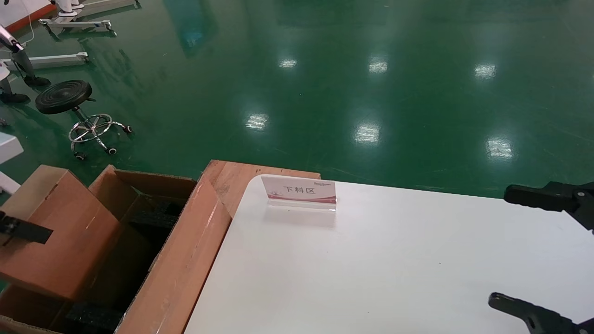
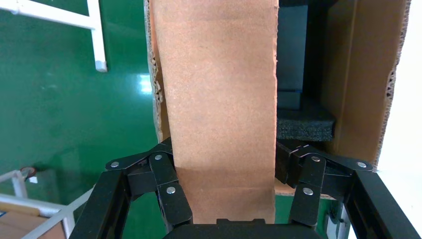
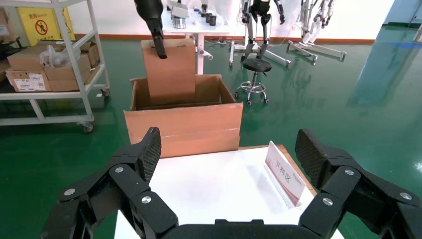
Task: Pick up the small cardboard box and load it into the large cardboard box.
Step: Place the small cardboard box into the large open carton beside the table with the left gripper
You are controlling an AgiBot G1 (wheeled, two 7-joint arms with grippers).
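Observation:
The small cardboard box (image 1: 55, 232) is reddish-brown and hangs end-down in my left gripper (image 1: 28, 230), which is shut on it. Its lower part sits between the flaps of the large cardboard box (image 1: 185, 260), over the black foam (image 1: 153, 215). In the left wrist view the small box (image 2: 219, 99) fills the space between the jaws of the left gripper (image 2: 224, 159), with the carton wall (image 2: 358, 74) and foam (image 2: 303, 122) beyond. The right wrist view shows the small box (image 3: 169, 72) dipping into the carton (image 3: 184, 129). My right gripper (image 1: 519, 250) is open and empty over the white table.
A white table (image 1: 371, 269) carries a clear sign stand (image 1: 299, 191). A reddish wooden board (image 1: 232, 178) lies between table and carton. A black stool (image 1: 65, 96) stands on the green floor. A shelf cart with boxes (image 3: 45, 64) stands beyond the carton.

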